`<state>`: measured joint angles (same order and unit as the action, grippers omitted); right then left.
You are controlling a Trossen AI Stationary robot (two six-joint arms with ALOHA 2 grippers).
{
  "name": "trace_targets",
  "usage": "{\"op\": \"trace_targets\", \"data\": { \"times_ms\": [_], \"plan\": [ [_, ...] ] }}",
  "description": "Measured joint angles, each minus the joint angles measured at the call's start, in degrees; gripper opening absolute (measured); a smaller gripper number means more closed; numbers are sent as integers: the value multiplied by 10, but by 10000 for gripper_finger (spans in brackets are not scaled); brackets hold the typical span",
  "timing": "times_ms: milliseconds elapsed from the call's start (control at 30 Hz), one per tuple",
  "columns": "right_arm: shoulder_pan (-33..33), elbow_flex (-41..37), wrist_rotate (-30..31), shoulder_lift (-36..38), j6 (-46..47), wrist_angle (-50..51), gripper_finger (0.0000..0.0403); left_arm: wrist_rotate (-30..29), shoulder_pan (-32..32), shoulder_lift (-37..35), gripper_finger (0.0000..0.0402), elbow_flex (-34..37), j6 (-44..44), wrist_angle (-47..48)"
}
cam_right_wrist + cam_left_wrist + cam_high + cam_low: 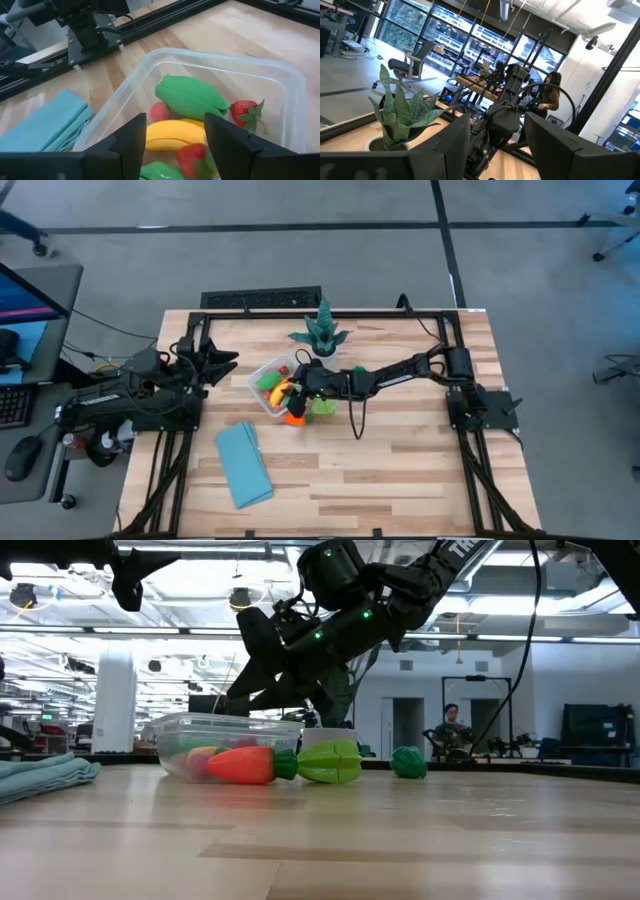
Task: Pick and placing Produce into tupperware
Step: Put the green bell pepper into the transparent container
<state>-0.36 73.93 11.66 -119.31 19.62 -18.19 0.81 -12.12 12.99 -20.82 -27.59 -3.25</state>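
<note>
Risk noted: toy carrot and green vegetable lying against the tupperware wall toward the table's near edge; likely knocked away should the right arm swing low on withdrawal. Right gripper above the container near the table's far-centre, fingers apart, nothing gripped, a banana beneath. Left gripper parked at the left edge, fingers apart, empty.

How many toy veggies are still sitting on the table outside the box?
3 show: an orange carrot against the clear box, a light green piece right beside the carrot, and a small dark green one off alone. The box or arm may hide others.
</note>
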Motion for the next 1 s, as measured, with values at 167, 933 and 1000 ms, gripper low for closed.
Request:
{"op": "trace_targets", "data": {
  "times_ms": [167,933,1000],
  "plan": [
    [4,0,-40,0,-1,-22,207,0,0,0,178,0,0,20],
    [51,-1,-52,216,-107,314,183,-7,44,30,178,0,15,120],
    [56,-1,-36,232,-102,368,181,-19,57,43,178,0,18,120]
  ]
}}
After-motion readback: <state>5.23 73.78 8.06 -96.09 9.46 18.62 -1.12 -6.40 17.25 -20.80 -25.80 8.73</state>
